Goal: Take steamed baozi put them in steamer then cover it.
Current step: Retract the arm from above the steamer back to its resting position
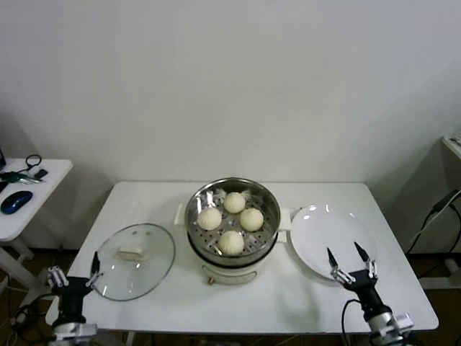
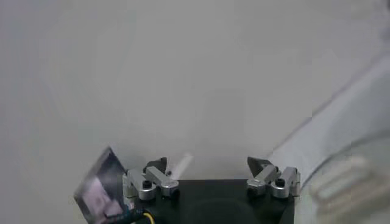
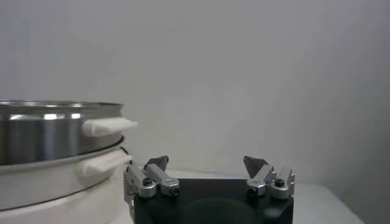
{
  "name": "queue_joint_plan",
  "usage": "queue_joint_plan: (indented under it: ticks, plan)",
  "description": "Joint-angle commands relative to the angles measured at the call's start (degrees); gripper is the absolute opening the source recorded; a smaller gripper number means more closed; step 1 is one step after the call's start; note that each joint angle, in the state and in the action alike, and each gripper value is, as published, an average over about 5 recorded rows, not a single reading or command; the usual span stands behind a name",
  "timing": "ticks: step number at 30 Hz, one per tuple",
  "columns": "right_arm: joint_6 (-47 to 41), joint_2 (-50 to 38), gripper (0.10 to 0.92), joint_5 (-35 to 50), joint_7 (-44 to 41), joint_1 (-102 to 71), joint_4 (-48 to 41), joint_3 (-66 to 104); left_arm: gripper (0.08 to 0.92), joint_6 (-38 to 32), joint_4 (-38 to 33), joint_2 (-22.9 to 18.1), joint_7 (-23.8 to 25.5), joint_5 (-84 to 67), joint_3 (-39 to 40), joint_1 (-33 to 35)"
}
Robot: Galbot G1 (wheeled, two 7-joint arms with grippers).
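Note:
Four cream-white baozi (image 1: pixel 231 220) lie inside the shiny steel steamer (image 1: pixel 204 247) on its white pot base at the table's middle. The steamer also shows in the right wrist view (image 3: pixel 49 131). The clear glass cover (image 1: pixel 153 252) with its cream handle (image 1: pixel 132 253) lies flat on the table left of the steamer. My left gripper (image 1: pixel 73 272) is open and empty at the front left corner, just left of the cover. My right gripper (image 1: pixel 350 260) is open and empty at the front right, over the near edge of the white plate (image 1: pixel 317 229).
The flat white plate lies right of the steamer. A small side table (image 1: pixel 29 202) with a blue mouse (image 1: pixel 16 201) and cables stands at the far left. A white wall is behind the table (image 1: pixel 288 303).

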Motion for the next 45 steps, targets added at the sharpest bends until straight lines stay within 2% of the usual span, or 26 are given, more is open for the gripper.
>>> queue_joint_plan:
  ticks: [1, 4, 12, 31, 42, 45]
  plan:
    - [4.8, 6.2, 0.823, -2.5, 0.6, -5.6, 0.7, 1.0, 0.823, 0.1, 8.2, 5.0, -9.1, 24.4, 0.1, 0.5]
    - [4.3, 6.5, 0.823, -2.7, 0.6, -5.0, 0.6, 0.9, 0.823, 0.0, 11.8, 6.2, -10.8, 31.6, 0.9, 0.3]
    - [4.0, 6.5, 0.823, -2.6, 0.7, -4.7, 0.6, 1.1, 0.823, -0.6, 15.3, 5.8, -10.5, 40.0, 3.0, -2.3]
    - [5.0, 5.8, 0.823, -1.5, 0.6, -6.5, 2.0, 2.4, 0.823, -2.3, 24.1, 3.9, -8.0, 43.6, 6.7, -15.2]
    - [5.1, 6.3, 0.823, -1.6, 0.5, -6.5, 2.3, 2.3, 0.823, -0.9, 28.4, 3.8, -6.9, 44.6, 7.5, -19.2]
    - [5.1, 6.3, 0.823, -1.7, 0.5, -6.4, 2.4, 2.3, 0.793, -0.7, 28.7, 3.8, -6.9, 44.4, 7.5, -19.5]
